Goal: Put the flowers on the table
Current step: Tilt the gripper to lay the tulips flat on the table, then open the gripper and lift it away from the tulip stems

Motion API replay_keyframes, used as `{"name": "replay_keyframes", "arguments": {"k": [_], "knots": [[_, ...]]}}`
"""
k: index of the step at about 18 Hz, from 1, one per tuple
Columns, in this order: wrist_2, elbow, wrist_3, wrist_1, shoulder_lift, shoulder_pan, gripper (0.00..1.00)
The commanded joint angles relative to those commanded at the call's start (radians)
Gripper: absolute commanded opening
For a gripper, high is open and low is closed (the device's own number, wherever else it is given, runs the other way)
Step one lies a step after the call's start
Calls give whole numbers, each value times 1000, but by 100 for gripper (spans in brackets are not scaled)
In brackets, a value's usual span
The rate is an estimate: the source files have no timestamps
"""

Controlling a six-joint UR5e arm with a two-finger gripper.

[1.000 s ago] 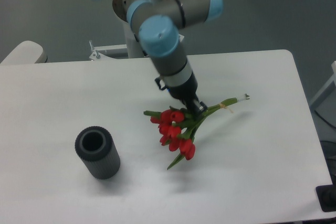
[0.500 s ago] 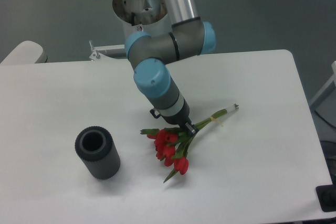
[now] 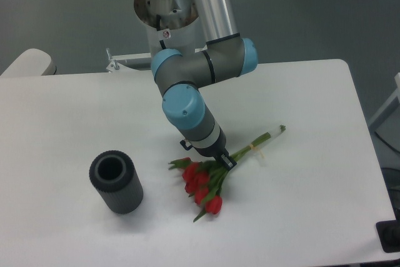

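Spreading across most of the view, the white tabletop (image 3: 300,92) is carrying everything. Reaching down from the far side, the grey-and-blue UR5e arm (image 3: 187,101) is leaning toward the middle of the surface. Standing upright at the near left, well apart from the arm, the dark grey ribbed cylinder vase (image 3: 116,182) is showing its open mouth. Lying right of the vase, the bunch of red tulips (image 3: 203,186) is resting on the tabletop, blooms near, stems pointing far right. The pincer (image 3: 222,159) is clamping the stems just above the blooms.
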Motion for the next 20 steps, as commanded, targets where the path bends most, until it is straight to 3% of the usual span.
{"name": "replay_keyframes", "arguments": {"k": [3, 6, 11, 12, 15, 16, 20], "knots": [[-27, 64, -44, -3, 28, 0, 100], [-142, 136, -153, -12, 41, -2, 100], [-291, 176, -166, -18, 118, 5, 100], [-317, 195, -163, -41, 135, 14, 100], [-347, 311, -129, -254, 146, 52, 100], [-359, 330, -97, -299, 147, 69, 100], [-368, 336, 104, -325, 150, 126, 100]]}}
